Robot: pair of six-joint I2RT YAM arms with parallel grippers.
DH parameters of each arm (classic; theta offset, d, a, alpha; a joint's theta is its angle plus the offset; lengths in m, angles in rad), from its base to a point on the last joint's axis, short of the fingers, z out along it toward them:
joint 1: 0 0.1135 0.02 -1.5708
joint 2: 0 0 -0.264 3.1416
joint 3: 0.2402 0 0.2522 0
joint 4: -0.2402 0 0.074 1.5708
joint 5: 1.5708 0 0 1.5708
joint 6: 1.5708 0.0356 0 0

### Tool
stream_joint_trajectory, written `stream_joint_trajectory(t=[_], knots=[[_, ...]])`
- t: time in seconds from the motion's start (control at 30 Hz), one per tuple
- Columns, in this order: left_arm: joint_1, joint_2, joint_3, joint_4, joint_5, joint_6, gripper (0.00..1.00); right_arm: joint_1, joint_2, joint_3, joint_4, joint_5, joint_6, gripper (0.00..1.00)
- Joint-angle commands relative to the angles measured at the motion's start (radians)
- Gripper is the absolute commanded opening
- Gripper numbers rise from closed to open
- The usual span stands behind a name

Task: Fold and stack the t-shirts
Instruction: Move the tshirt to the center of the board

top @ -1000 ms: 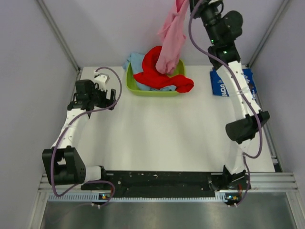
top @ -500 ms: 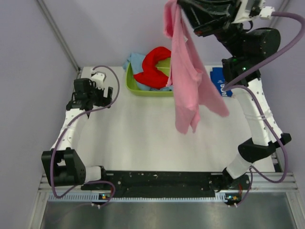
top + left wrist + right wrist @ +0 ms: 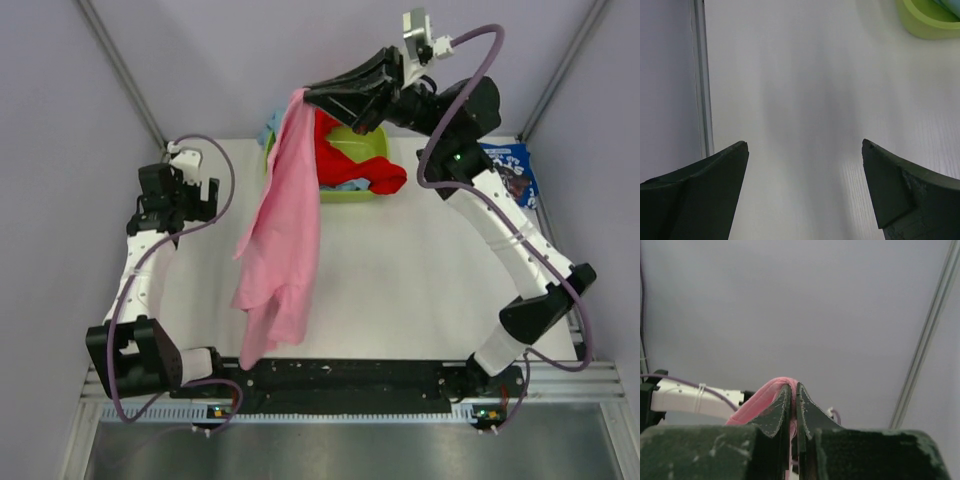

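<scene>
Clamped shut in the right gripper (image 3: pixel 312 97): top edge of the pink shirt (image 3: pixel 280 240), hanging full length above the desk (image 3: pixel 420 290), left of centre. Gaping wide and empty, low near the left edge: the left gripper (image 3: pixel 805 145).

Lower slowly and drag to spread flat, probably catching a free corner with the left to stop bunching.

Counted: four shirts. Pink aloft, red (image 3: pixel 385 178) and light blue (image 3: pixel 345 186) in one tub (image 3: pixel 300 190), navy (image 3: pixel 505 170) far right.
</scene>
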Motion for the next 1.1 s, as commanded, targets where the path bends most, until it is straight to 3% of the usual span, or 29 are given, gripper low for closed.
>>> stream_joint_trajectory(t=[0.0,0.13,0.3,0.43,0.6,0.77,0.9,0.93,1.0,1.07], knots=[[0.007,-0.031,0.042,0.01,0.019,0.023,0.99,-0.062,-0.141,-0.265,0.026,0.005,0.005,0.0],[0.007,-0.04,0.022,-0.006,0.127,0.064,0.99,-0.152,-0.253,-0.579,-0.102,0.047,-0.048,0.0],[0.006,-0.032,-0.032,-0.049,0.308,0.161,0.94,-0.214,-0.387,-0.894,-0.346,0.309,-0.223,0.0],[0.003,-0.018,-0.061,-0.121,0.38,0.251,0.89,-0.287,-0.422,-1.04,-0.414,0.499,-0.217,0.0],[-0.006,0.005,-0.121,-0.166,0.356,0.403,0.81,-0.418,-0.344,-1.036,-0.503,0.674,-0.162,0.0],[-0.012,0.067,-0.113,-0.268,0.285,0.454,0.69,-0.452,-0.216,-0.906,-0.601,0.786,-0.208,0.0],[-0.012,0.066,-0.151,-0.315,0.282,0.474,0.72,-0.465,-0.128,-0.8,-0.696,0.909,-0.232,0.01],[-0.016,0.055,-0.17,-0.315,0.287,0.478,0.73,-0.47,-0.114,-0.78,-0.715,0.915,-0.232,0.18],[-0.022,0.043,-0.208,-0.318,0.294,0.487,0.76,-0.475,-0.102,-0.749,-0.743,0.908,-0.223,0.41],[-0.034,0.035,-0.233,-0.316,0.284,0.497,0.78,-0.473,-0.116,-0.746,-0.753,0.834,-0.2,0.5]])
